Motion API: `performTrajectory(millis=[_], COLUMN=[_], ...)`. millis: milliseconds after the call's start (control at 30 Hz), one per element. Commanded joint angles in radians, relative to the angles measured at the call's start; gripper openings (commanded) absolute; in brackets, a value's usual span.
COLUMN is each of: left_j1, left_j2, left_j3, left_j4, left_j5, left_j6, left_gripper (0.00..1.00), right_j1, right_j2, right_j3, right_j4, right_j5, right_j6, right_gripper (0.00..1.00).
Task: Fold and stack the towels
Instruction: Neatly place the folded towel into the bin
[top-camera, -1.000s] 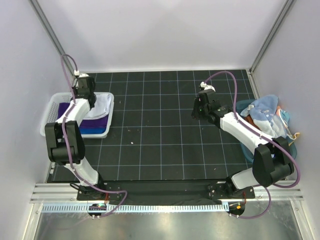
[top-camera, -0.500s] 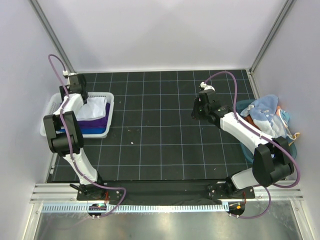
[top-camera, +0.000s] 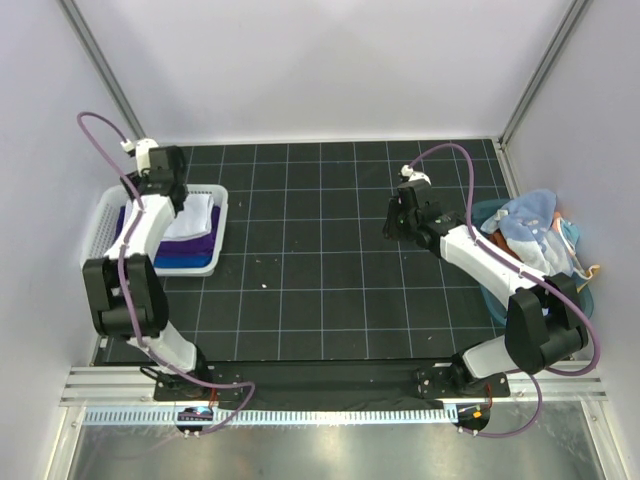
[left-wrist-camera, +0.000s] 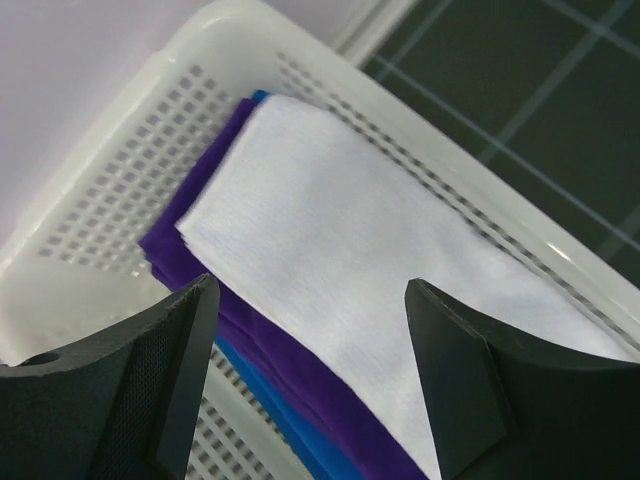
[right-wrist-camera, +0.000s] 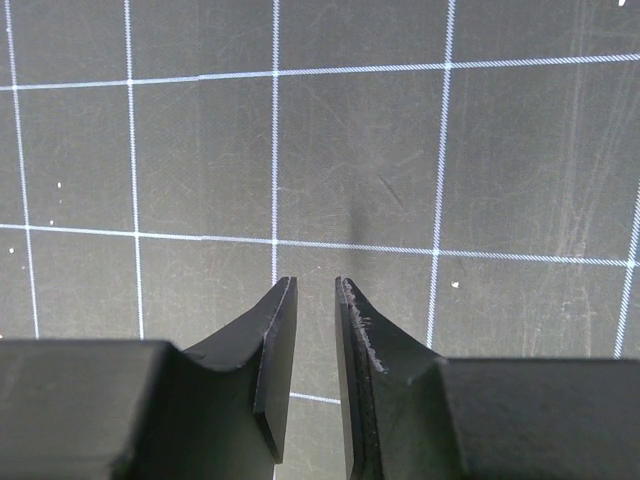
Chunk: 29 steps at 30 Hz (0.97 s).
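Three folded towels lie stacked in the white basket (top-camera: 100, 225) at the left. The white towel (left-wrist-camera: 330, 250) is on top, over the purple towel (left-wrist-camera: 290, 360) and the blue towel (left-wrist-camera: 290, 430). From above, the white towel (top-camera: 197, 212) covers the stack's far right part. My left gripper (left-wrist-camera: 310, 290) hovers open above the stack, nothing between its fingers; in the top view the left gripper (top-camera: 167, 190) is over the basket's far side. My right gripper (right-wrist-camera: 315, 285) hangs over the bare mat, jaws a narrow gap apart and empty; the top view has the right gripper (top-camera: 393, 222) right of centre.
A teal bin (top-camera: 495, 290) with a heap of pale cloths (top-camera: 535, 235) stands at the right edge, beside the right arm. The black gridded mat (top-camera: 320, 270) lies between the arms. Grey walls close in the left, back and right.
My left gripper has opened and let go of the white towel, which now lies flat on the stack; the wrist has turned in place over the basket's far side. The right arm has hardly moved.
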Motion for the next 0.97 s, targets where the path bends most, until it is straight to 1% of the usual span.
performTrajectory(millis=[0,33,67,167,200,267,300,333,367,400,433,500,533,567,600,700,733,833,900,933], left_j1=[-0.104,-0.118,-0.195,-0.313,-0.393,-0.463,-0.521,-0.550,-0.575,-0.596,-0.650,-0.708,-0.748,-0.764,-0.771,-0.802,-0.810,-0.813,-0.814,-0.814], left_j2=[-0.154,-0.182,-0.207,-0.309,-0.340,-0.427,-0.457,-0.510,-0.532,-0.546,-0.561,-0.593,-0.601,-0.609,-0.609,-0.587,-0.580,-0.538,-0.524,-0.520], left_j3=[-0.061,-0.078,-0.093,-0.154,-0.176,-0.240,-0.263,-0.310,-0.329,-0.344,-0.355,-0.394,-0.407,-0.442,-0.461,-0.519,-0.529,-0.518,-0.506,-0.503], left_j4=[-0.024,-0.047,-0.057,-0.100,-0.100,-0.103,-0.100,-0.094,-0.088,-0.077,-0.077,-0.065,-0.058,-0.046,0.004,0.096,0.156,0.205,0.215,0.222], left_j5=[-0.014,0.004,0.006,0.001,0.003,0.033,0.045,0.067,0.088,0.143,0.166,0.183,0.185,0.202,0.255,0.302,0.321,0.372,0.387,0.394], left_j6=[-0.174,-0.221,-0.244,-0.319,-0.334,-0.372,-0.381,-0.383,-0.372,-0.361,-0.346,-0.303,-0.305,-0.311,-0.312,-0.326,-0.328,-0.312,-0.300,-0.289], left_gripper=[0.79,0.79,0.79,0.79,0.79,0.79,0.79,0.79,0.79,0.79,0.79,0.79,0.79,0.79,0.79,0.80,0.80,0.80,0.80,0.80], right_j1=[-0.003,-0.003,-0.003,-0.005,-0.006,-0.006,-0.005,-0.005,-0.005,-0.005,-0.005,-0.005,-0.005,-0.005,-0.006,-0.005,-0.005,-0.005,-0.005,-0.005], right_j2=[-0.035,-0.040,-0.047,-0.077,-0.084,-0.116,-0.129,-0.152,-0.162,-0.170,-0.179,-0.187,-0.186,-0.179,-0.178,-0.185,-0.190,-0.210,-0.225,-0.227], right_j3=[0.000,-0.005,-0.008,-0.020,-0.022,-0.036,-0.048,-0.057,-0.066,-0.081,-0.088,-0.098,-0.097,-0.097,-0.102,-0.129,-0.137,-0.163,-0.172,-0.172], right_j4=[0.034,0.039,0.040,0.049,0.049,0.056,0.071,0.082,0.094,0.114,0.123,0.144,0.141,0.141,0.149,0.170,0.175,0.180,0.177,0.178], right_j5=[0.037,0.043,0.062,0.089,0.115,0.132,0.141,0.143,0.145,0.145,0.149,0.149,0.149,0.152,0.155,0.194,0.204,0.221,0.261,0.266], right_j6=[-0.010,-0.014,-0.013,-0.011,-0.011,-0.004,-0.001,0.007,0.010,0.010,0.012,0.013,0.015,0.013,0.013,0.013,0.012,0.010,0.013,0.015], right_gripper=[0.31,0.32,0.34,0.34,0.35,0.37,0.38,0.39,0.39,0.40,0.41,0.41,0.41,0.41,0.41,0.41,0.41,0.41,0.41,0.47])
